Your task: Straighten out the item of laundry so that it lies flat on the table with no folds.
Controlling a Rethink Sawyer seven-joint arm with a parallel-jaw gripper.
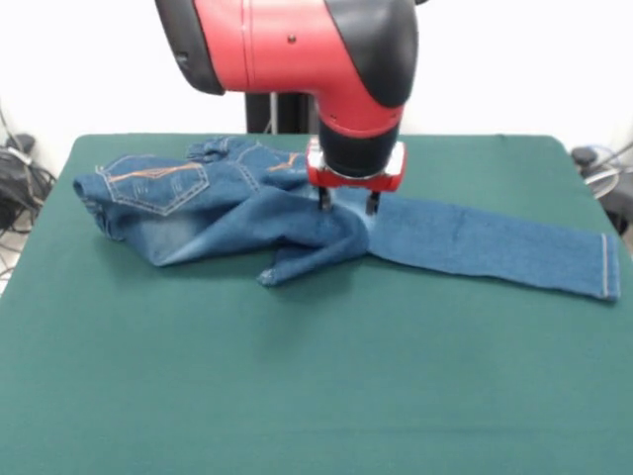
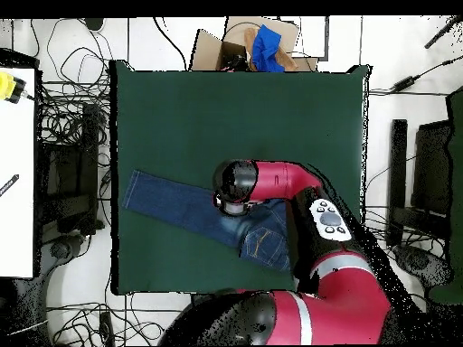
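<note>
The small blue denim jeans [image 1: 237, 213] lie on the far half of the dark green table [image 1: 316, 386]. One leg stretches flat to the right, up to its hem [image 1: 603, 265]. The other leg is folded across the middle, with its hem [image 1: 272, 277] toward the near side. The waistband and the orange-stitched pocket [image 1: 158, 183] are bunched at the left. My gripper [image 1: 348, 205] points down at a slant over the crotch area, open, with both fingertips at the cloth. In the overhead view the arm hides the gripper and part of the jeans [image 2: 176, 203].
A cardboard box with a blue cloth [image 2: 264, 45] stands beyond the table's far edge in the overhead view. Cables [image 2: 72, 135] lie on the floor around the table. A white bench [image 2: 16, 172] stands at the left.
</note>
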